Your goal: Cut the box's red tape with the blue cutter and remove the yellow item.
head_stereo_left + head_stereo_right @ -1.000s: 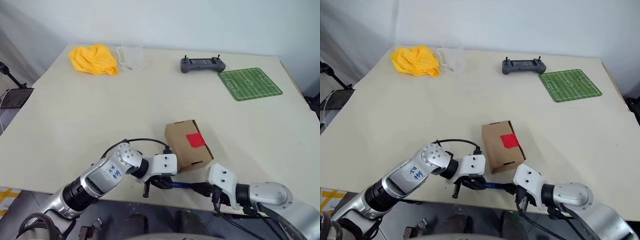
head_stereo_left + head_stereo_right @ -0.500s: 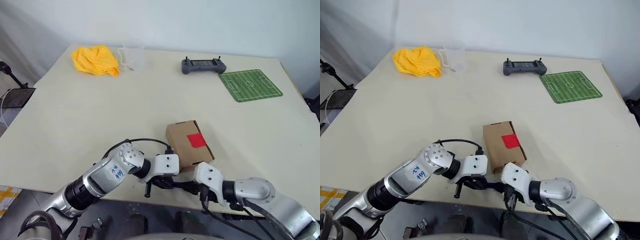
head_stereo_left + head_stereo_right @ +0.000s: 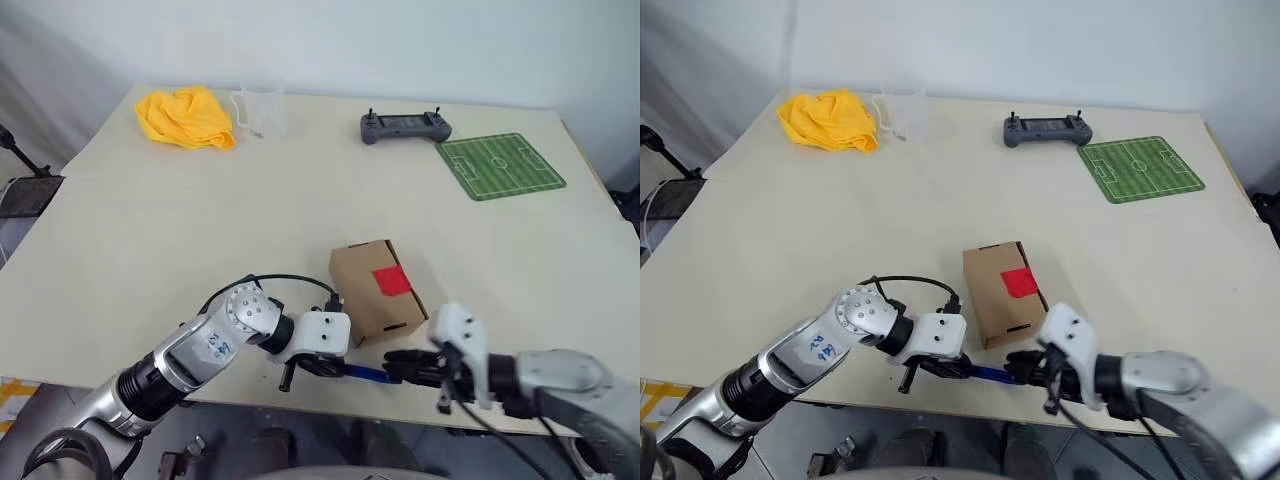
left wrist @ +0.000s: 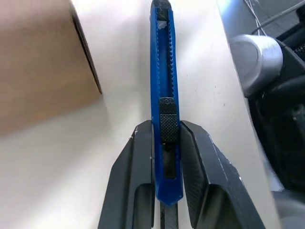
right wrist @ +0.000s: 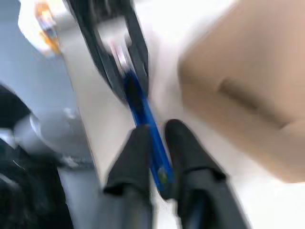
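Smooth, pale cream table [image 3: 150, 250] surface extends to a plain white wall; its near edge runs just below my two arms. My left gripper [image 4: 164, 143], two matte black fingers with rounded, tapering tips, is clamped on the blue cutter [image 3: 366, 373], a slim flat plastic body with a toothed rail down its length and a ribbed black slider sitting between my fingers. My right gripper [image 5: 157, 143] has its black fingers on either side of the cutter's opposite end; whether they press on it or stand slightly apart I cannot tell. The cutter lies roughly level along the table's front edge, spanning between both grippers, just in front of the box [image 3: 377, 290]. That box is a small rectangular carton of brown matte cardboard with tab slots on its near face, resting flat on the table. A square red tape [image 3: 392, 280] patch sits on its top. At the far left corner lies the yellow item [image 3: 186, 117], a crumpled soft cloth, beside a clear plastic cup [image 3: 262, 112]. A dark grey controller [image 3: 404, 128] and a green mat [image 3: 499, 166] printed as a football pitch lie at the far right.
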`<action>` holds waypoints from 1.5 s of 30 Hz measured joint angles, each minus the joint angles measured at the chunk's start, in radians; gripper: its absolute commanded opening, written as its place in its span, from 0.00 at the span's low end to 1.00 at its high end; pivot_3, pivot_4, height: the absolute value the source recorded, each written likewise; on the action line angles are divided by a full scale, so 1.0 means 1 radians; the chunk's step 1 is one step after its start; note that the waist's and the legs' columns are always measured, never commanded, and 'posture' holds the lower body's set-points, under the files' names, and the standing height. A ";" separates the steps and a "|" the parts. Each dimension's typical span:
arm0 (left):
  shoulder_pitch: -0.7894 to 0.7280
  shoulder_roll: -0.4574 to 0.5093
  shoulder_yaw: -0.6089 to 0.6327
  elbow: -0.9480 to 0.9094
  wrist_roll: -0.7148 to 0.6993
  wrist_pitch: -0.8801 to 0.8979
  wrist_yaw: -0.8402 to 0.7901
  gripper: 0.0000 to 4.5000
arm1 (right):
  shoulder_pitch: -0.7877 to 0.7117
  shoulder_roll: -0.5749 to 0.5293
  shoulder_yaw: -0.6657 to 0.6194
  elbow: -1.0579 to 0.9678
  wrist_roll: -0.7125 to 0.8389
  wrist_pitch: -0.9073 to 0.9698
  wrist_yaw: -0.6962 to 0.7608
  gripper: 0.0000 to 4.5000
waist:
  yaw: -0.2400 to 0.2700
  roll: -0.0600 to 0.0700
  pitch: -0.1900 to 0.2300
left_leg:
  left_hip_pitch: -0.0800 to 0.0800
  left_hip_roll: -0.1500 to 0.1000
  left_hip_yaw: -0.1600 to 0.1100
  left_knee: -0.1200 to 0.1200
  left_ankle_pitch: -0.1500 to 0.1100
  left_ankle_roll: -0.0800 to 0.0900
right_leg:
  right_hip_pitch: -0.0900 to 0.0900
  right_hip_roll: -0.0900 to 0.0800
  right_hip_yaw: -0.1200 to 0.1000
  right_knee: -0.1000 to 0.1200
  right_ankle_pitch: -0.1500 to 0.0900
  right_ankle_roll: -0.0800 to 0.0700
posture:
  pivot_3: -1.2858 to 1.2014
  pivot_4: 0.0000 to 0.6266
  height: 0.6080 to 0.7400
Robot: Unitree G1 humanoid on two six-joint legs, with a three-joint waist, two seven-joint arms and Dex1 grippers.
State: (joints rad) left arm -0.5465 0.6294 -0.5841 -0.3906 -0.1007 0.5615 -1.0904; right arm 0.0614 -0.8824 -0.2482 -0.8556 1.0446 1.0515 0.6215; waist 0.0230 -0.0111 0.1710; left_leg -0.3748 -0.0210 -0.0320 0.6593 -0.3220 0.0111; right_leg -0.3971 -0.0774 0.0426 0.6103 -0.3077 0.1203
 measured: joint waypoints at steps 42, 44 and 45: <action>-0.224 -0.159 0.054 0.083 0.000 -0.147 -0.054 0.10 | 0.007 -0.446 0.135 0.221 0.909 -0.276 -0.552 0.91 | 0.004 0.002 0.006 | -0.012 -0.002 -0.005 0.008 0.004 0.002 | -0.003 0.000 -0.007 -0.005 0.003 0.006 | 0.52 0.24 1.00; -0.226 -0.160 0.054 0.083 0.002 -0.146 -0.054 0.10 | -0.011 -0.429 0.138 0.233 0.909 -0.266 -0.569 0.79 | 0.004 0.002 0.006 | -0.012 -0.002 -0.005 0.007 0.004 0.001 | -0.003 0.000 -0.007 -0.005 0.003 0.006 | 0.52 0.24 1.00; -0.227 -0.160 0.054 0.083 0.003 -0.145 -0.054 0.10 | -0.015 -0.422 0.141 0.236 0.909 -0.264 -0.574 0.72 | 0.004 0.002 0.006 | -0.012 -0.002 -0.005 0.007 0.004 0.001 | -0.003 0.000 -0.007 -0.005 0.003 0.006 | 0.52 0.24 1.00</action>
State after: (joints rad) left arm -0.7737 0.4696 -0.5299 -0.3074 -0.0972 0.4163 -1.1445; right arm 0.0465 -1.3041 -0.1075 -0.6200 1.9539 0.7875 0.0471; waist 0.0266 -0.0089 0.1768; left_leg -0.3870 -0.0227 -0.0374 0.6668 -0.3179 0.0125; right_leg -0.3999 -0.0774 0.0356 0.6052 -0.3045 0.1258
